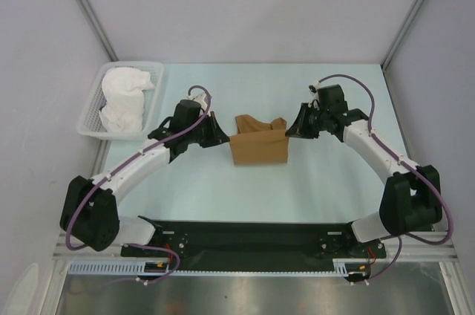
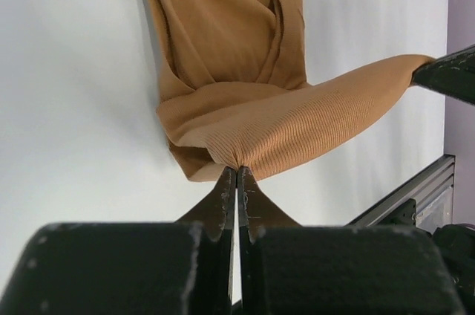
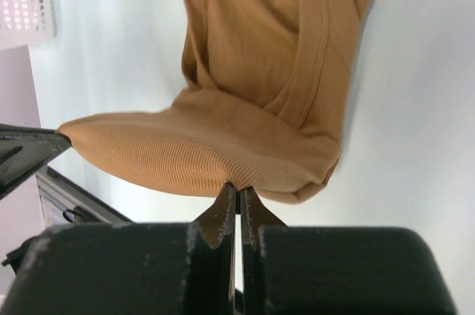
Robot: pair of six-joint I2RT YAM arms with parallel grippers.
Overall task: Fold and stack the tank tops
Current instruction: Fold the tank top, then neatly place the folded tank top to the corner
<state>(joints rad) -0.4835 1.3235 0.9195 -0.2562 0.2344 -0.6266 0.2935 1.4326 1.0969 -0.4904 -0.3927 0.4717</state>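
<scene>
My left gripper and right gripper are each clamped on an edge of the tan top mid-table, mid-fold I judge, while the white top lies crumpled in the basket, nothing stacked yet.

High rear overview; close, opposed wrist views of tan top

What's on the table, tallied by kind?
Tan tank top: 1, pinched between the left pincer and the right pincer
White crumpled top: 1, lying in the basket, details unclear
White lattice basket: 1
Total: 3
</scene>
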